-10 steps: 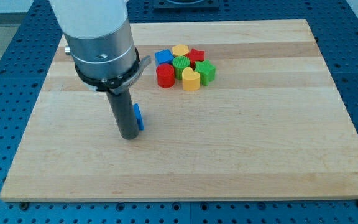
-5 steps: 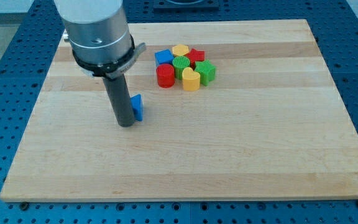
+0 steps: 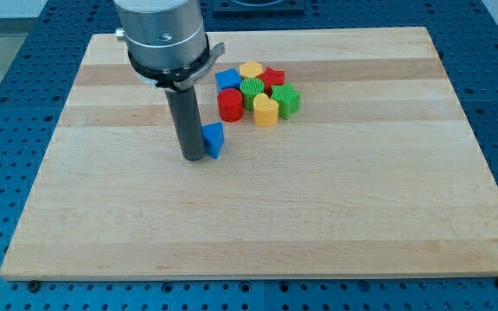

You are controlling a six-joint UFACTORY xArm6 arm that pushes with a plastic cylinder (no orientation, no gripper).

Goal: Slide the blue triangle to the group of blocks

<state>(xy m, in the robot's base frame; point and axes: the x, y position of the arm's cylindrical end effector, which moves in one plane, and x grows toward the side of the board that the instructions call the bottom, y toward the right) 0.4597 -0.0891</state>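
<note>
The blue triangle (image 3: 213, 139) lies on the wooden board (image 3: 258, 216), a short way below and left of the group of blocks. My tip (image 3: 194, 157) is right at the triangle's left side, touching it. The group at the view's top centre holds a blue block (image 3: 227, 80), a yellow block (image 3: 251, 69), a red block (image 3: 272, 77), a green round block (image 3: 252, 89), a red cylinder (image 3: 230, 105), a yellow heart (image 3: 265, 111) and a green block (image 3: 287, 100).
The board rests on a blue perforated table (image 3: 7, 104). The arm's grey body (image 3: 164, 34) hangs over the board's upper left and hides part of it.
My tip has moved up and to the right, pushing the blue triangle with it toward the group. The grouped blocks have not moved.
</note>
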